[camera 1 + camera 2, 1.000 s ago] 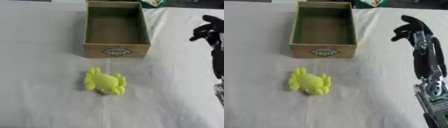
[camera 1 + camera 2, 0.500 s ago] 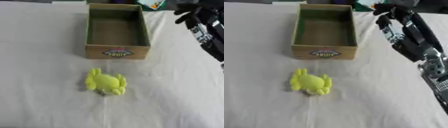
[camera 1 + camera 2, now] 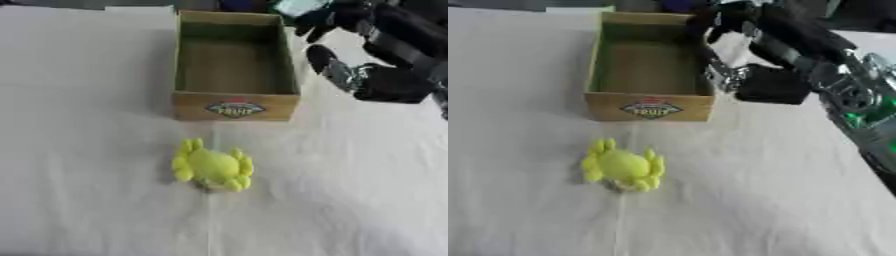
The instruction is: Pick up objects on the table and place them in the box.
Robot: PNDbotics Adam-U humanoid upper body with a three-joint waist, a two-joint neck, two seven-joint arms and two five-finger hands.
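Right hand point(image 3: 328, 57) swung in beside box point(image 3: 233, 107) (fingers spread); 1 box, 1 yellow toy point(image 3: 213, 166).

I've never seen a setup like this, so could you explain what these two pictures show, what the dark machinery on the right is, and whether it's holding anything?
Both pictures come from two cameras in a robot's head, side by side like eyes, looking down at a table covered with a white cloth. The dark machinery is the robot's right arm; its hand is up near the far right corner of an open cardboard box. The hand's fingers are spread apart and it isn't holding anything. The box looks empty. In front of it lies a yellow toy, shaped like a crab, untouched. The left hand isn't visible.
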